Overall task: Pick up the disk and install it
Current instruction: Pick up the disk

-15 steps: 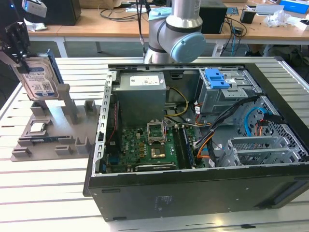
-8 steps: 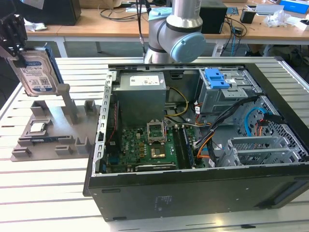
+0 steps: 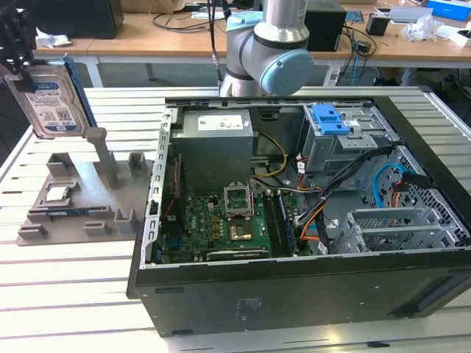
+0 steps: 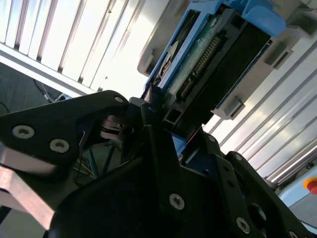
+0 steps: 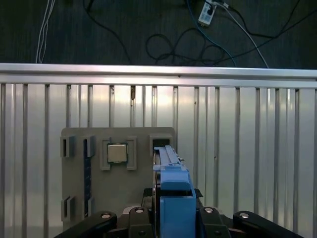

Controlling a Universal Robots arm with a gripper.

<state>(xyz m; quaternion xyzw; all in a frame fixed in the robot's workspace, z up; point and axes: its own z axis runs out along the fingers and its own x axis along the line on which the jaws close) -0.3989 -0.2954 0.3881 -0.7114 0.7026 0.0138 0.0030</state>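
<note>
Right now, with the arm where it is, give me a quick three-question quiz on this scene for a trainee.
1. True or false: the disk is outside the computer case.
2. What lies in the square recess of the grey holder? A, a fan. B, a CPU chip. C, a screwdriver.
3. In a word or two: what is the hand shut on?

Key: 1 true. 2 B. 3 the disk.
</note>
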